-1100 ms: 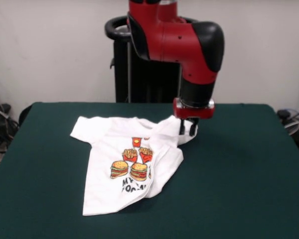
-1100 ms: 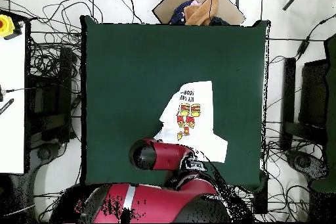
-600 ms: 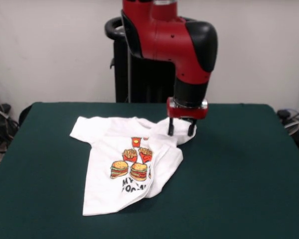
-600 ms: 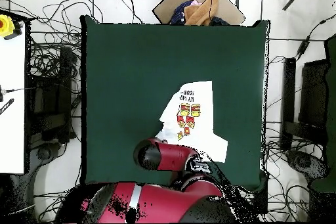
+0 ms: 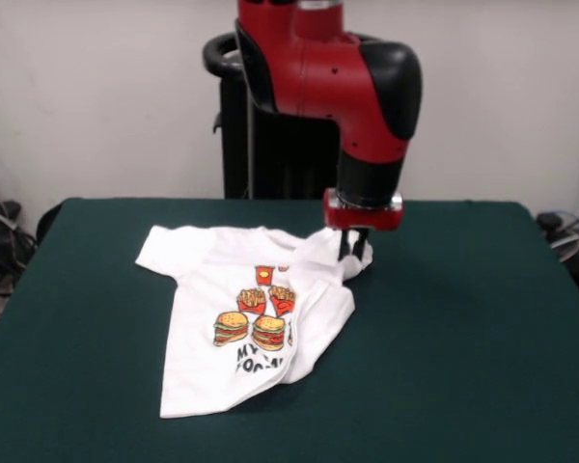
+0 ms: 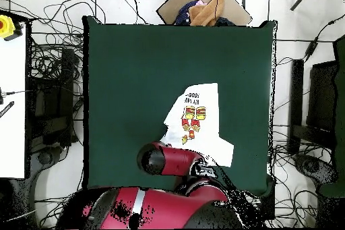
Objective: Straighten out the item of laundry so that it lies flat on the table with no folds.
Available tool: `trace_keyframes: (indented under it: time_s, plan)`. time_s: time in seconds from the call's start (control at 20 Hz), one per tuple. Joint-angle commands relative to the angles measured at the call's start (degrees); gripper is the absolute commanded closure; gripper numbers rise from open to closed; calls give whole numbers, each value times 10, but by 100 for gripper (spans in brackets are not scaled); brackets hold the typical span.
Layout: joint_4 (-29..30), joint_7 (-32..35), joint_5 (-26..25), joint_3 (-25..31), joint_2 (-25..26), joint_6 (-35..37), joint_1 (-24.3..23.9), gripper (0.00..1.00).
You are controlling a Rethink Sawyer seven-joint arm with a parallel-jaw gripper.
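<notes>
The item of laundry (image 5: pixel 234 333), a white T-shirt printed with burgers and fries, lies crumpled on the green table (image 5: pixel 463 338). Its right side is folded over the print and bunched up toward the back. My gripper (image 5: pixel 352 253) stands over that raised bunch at the shirt's far right corner, its fingers drawn together on the fabric. In the overhead view the item of laundry (image 6: pixel 197 118) shows on the table (image 6: pixel 141 72) near the robot's side. There my red arm (image 6: pixel 176 160) covers the shirt's near corner and hides the gripper.
The black pedestal (image 5: pixel 270 145) stands behind the table. In the overhead view a cardboard box (image 6: pixel 202 6) with cloth sits past the far edge. A white side table (image 6: pixel 12 99) and many cables flank the left. Green surface stretches wide around the shirt.
The fingers, spread apart over the bunched fabric half a second ago, have come together on it. The arm had shifted slightly left before that. The shirt has barely moved.
</notes>
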Motion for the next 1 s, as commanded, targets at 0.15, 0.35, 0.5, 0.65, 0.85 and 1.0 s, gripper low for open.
trace_keyframes:
  time_s: [0.15,0.35,0.5,0.65,0.85,1.0]
  plan:
    - [-28,146,54,-59,23,-1,66,100]
    - [-28,153,78,-95,12,29,112,100]
    - [-19,157,96,-127,-19,78,153,100]
    - [-25,159,113,-147,-15,99,177,100]
    - [-34,149,124,-130,5,75,162,100]
    - [-36,144,131,-126,5,80,160,100]
